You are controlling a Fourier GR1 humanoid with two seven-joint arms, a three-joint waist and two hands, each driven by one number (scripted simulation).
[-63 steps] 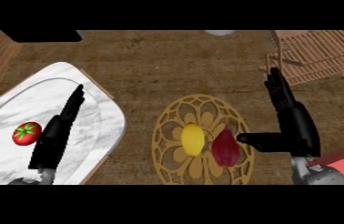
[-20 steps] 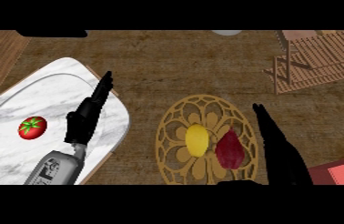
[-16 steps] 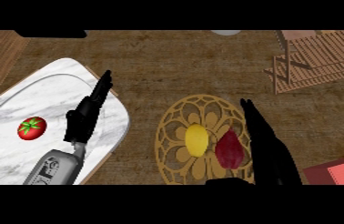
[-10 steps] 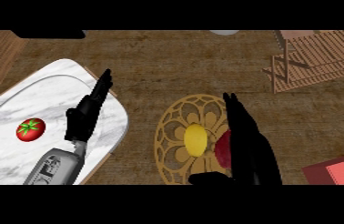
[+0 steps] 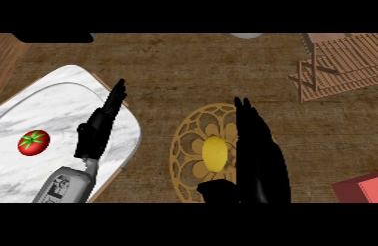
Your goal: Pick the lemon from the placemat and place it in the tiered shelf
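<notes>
The lemon (image 5: 214, 152) lies on the round woven placemat (image 5: 188, 140) on the desk (image 5: 192, 65), the right robot hand (image 5: 255, 145) open just beside it, seemingly to grasp it, holding nothing; the tiered shelf (image 5: 339, 65) stands far right; the left robot hand (image 5: 100, 127) rests open.

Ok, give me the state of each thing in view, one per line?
Yellow lemon: lying on the mat, not gripped.
Round golden placemat: flat on the counter.
Right hand: open, beside the lemon.
Left hand: open, over the marble tray.
Red tomato: on the tray.
Wooden tiered shelf: no lemon inside.
</notes>
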